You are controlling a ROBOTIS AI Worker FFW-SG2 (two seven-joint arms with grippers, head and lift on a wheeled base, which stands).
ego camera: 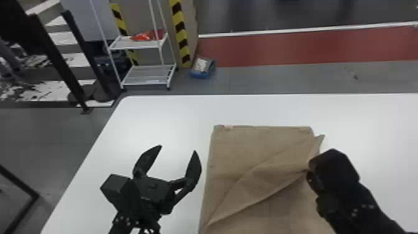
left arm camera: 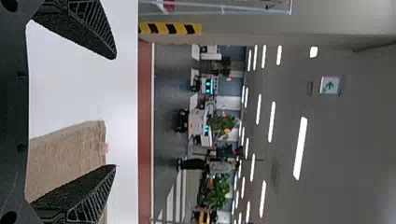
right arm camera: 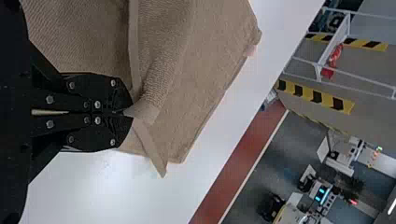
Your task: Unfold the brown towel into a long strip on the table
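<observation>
Right of left gripper [ego camera: 178,149], fingers wide: towel [ego camera: 261,149]. Right gripper [ego camera: 310,170], angled inward, clamps towel edge; right wrist view details pinch.

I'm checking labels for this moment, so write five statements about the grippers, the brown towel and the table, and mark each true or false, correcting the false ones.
1. The right gripper is shut on the brown towel. True.
2. The left gripper is clamped on the towel's far edge. False: it is open and empty, to the left of the towel.
3. A small pink tag is at the towel's far edge, nearer its left corner than its right. True.
4. The towel lies completely smooth. False: a diagonal fold runs across it toward the right gripper.
5. The table has a black top. False: its top is white.
</observation>
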